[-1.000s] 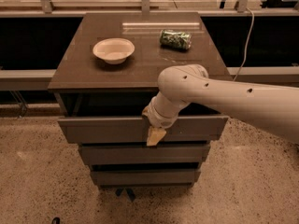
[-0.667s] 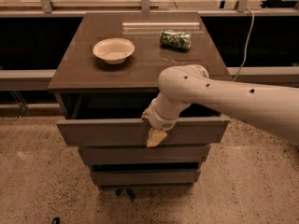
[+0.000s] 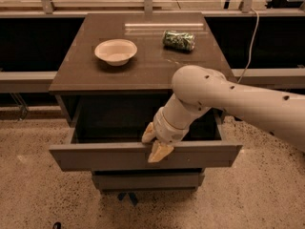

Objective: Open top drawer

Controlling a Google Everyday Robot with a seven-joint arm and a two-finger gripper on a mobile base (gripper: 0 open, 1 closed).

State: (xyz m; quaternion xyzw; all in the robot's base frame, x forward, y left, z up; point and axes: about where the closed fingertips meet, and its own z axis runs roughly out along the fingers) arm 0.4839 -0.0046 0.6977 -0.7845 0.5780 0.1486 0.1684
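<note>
- Change since 0.7 s ago: the top drawer (image 3: 105, 156) stands much farther out. Then only a narrow dark slit showed under the cabinet top (image 3: 157, 68); now a deep opening shows, and the front sits lower in the frame.
- The gripper (image 3: 153, 146) has travelled with the front, toward the bottom of the frame. The bowl (image 3: 116, 51) and the can (image 3: 178, 40) lie where they did.
- Arm (image 3: 238, 101): it enters from the right edge at mid height and runs left to a rounded white joint at centre. There it bends down and left into the wrist, which hangs over the open drawer.
- Gripper state: it is clamped over the upper edge of the drawer front, slightly right of the front's middle. One tan finger (image 3: 160, 152) lies on the outer face and the other is inside the box, so the panel is pinched between them.
- Top drawer: centre to lower centre of the frame, its dark flat front jutting well past the lower drawer fronts (image 3: 147, 179) beneath it.
- Drawer interior: grey side walls visible, the floor of the box in deep shadow — contents cannot be told.
- Bowl: upright in the upper left part of the top, pale inner surface showing.
- Can: green, on its side in the upper centre of the frame, well apart from the bowl.
- A speckled floor (image 3: 33, 194) fills the lower corners.
</note>
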